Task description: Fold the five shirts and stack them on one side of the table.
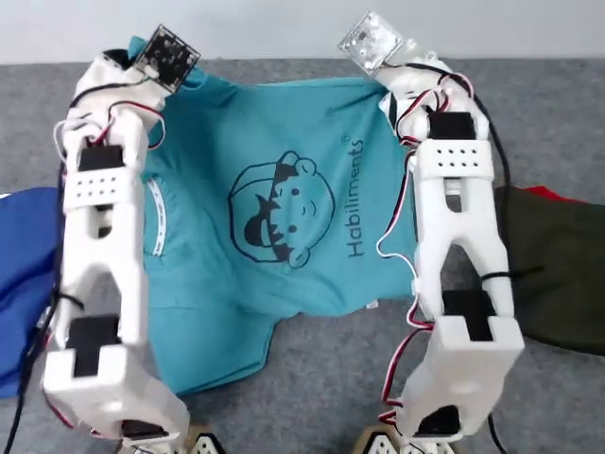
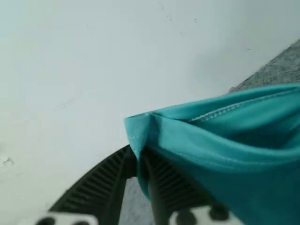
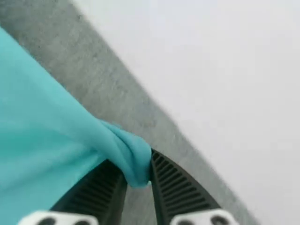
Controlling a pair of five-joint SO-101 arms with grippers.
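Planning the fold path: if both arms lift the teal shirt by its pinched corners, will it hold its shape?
Probably not: the teal shirt bunches into soft folds where the left gripper and right gripper pinch it, so its middle would likely sag. It looks thin and light, and may drag on the rough grey table cover.

Robot lab test bench.
Two white plastic arms (image 1: 463,218) with exposed wiring (image 1: 416,106) stand on a grey felt-covered table (image 1: 321,378) against a plain white wall (image 1: 284,24).

Blue shirt (image 1: 24,255) partly beyond picture edge
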